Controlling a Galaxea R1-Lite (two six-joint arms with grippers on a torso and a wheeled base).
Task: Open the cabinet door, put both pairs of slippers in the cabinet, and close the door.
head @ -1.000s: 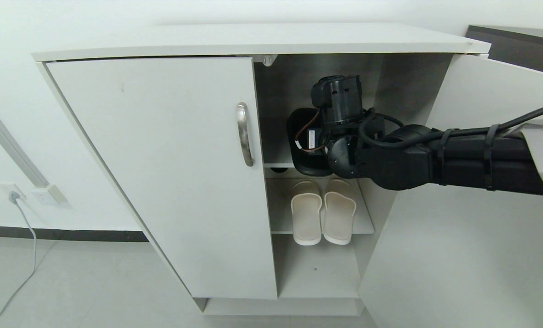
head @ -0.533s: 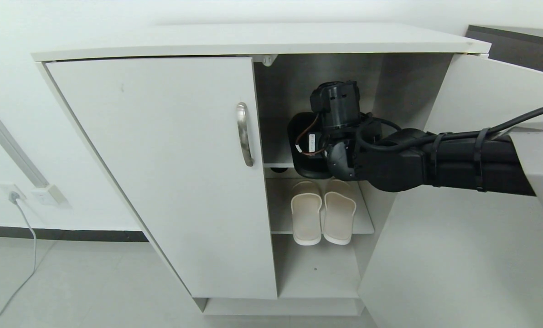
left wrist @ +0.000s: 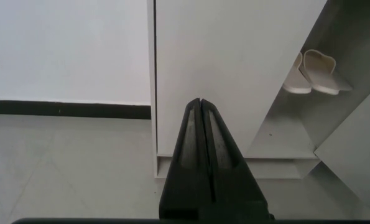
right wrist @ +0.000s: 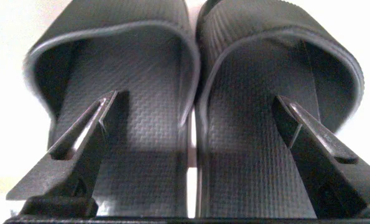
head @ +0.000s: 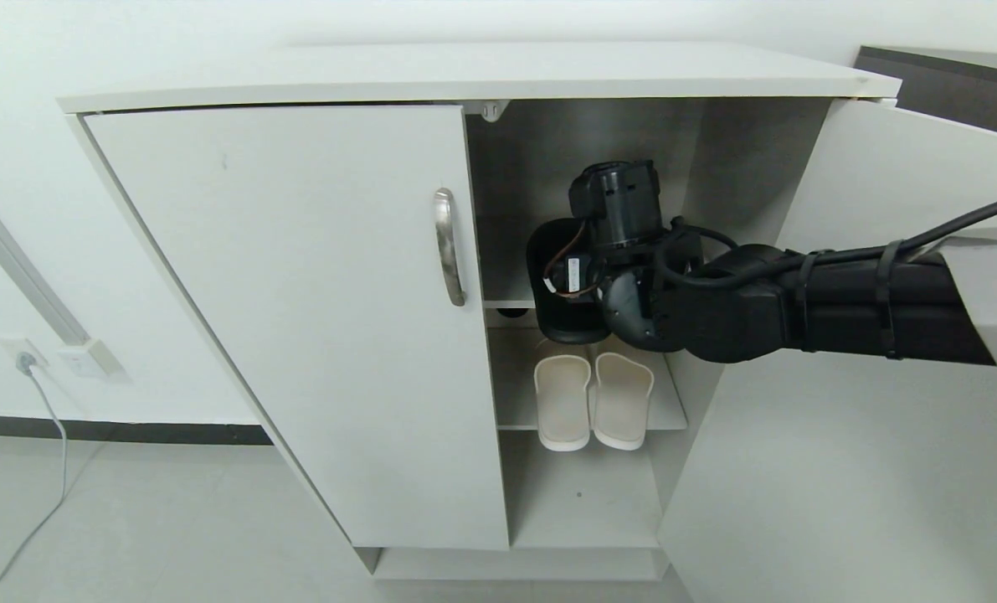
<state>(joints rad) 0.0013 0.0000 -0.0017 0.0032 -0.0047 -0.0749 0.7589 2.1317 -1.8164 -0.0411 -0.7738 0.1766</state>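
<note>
Off to the left of the work, the left gripper [left wrist: 200, 106] hangs with its two fingers pressed together and holding nothing. It is aimed low at the closed left door [head: 297, 318] of the cabinet [head: 465, 71], well apart from both pairs. Further right, inside the open half, the black slippers [head: 552, 280] lie side by side at the upper shelf [head: 511, 303], directly ahead of the right gripper [right wrist: 195, 98]. Their long axis runs in line with its reach, heels toward the wrist and straps toward the cabinet's back. That gripper is spread wide. One finger lies over the insole of each slipper, just short of the straps, and the touching inner walls of the pair sit between the fingers with nothing pinched. Whether the heels rest fully on the shelf or jut past its front edge I cannot tell. Below the right gripper, the white slippers [head: 592, 400] sit paired on the middle shelf [head: 674, 414], toes inward. Both pairs look stowed, so the coming move probably turns on that alignment: a straight pull back along the slippers' length should clear the fingers without dragging either one. The right arm is much the nearer to the open right door [head: 841, 419], which stands swung out beside it and is not yet shut.
</note>
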